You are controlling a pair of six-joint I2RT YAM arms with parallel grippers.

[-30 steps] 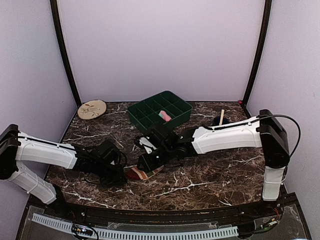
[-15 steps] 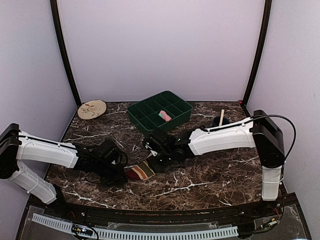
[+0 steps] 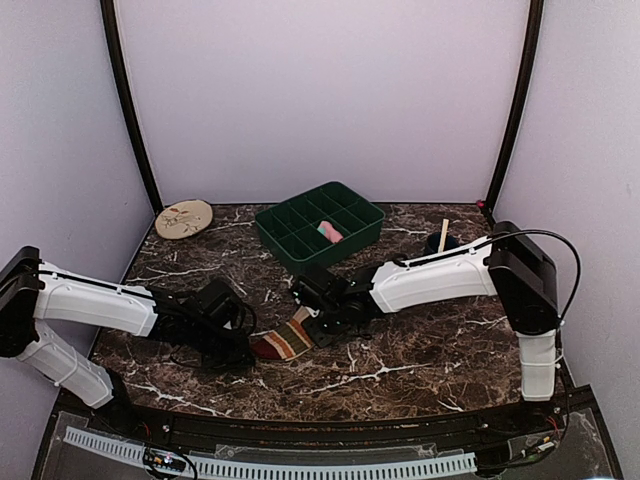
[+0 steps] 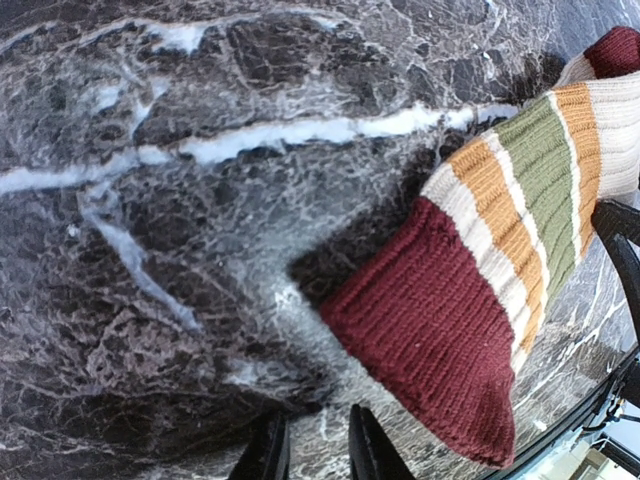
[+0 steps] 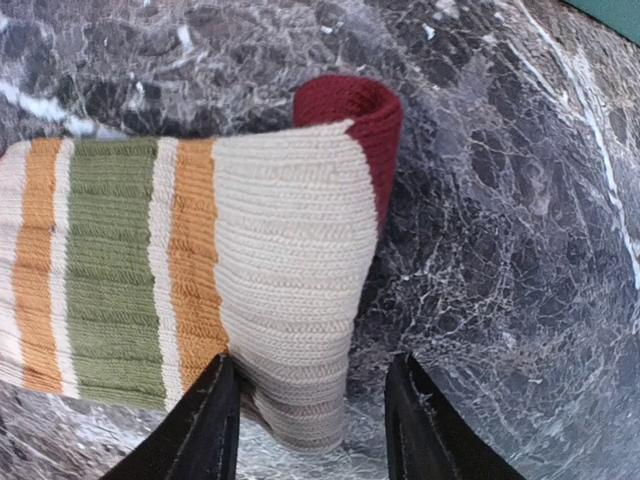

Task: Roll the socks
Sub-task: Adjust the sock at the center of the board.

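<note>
The striped sock (image 5: 200, 290) is light, limp ribbed knit; grip its folded edge at 6 o'clock. The right gripper (image 5: 312, 425) is spread, empty; the left gripper (image 4: 310, 455) is nearly closed, empty

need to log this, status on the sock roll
Left gripper nearly shut, empty. Right gripper open at the striped sock, not gripping. Pink sock in green tray. Nothing blocking.

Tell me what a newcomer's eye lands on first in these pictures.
The striped sock lying on the dark marble table near its front middle, with the left gripper at its maroon end and the right gripper open at its folded far end. Behind it sits a green divided tray holding a pink sock, and a round beige disc lies at the back left corner.
</note>
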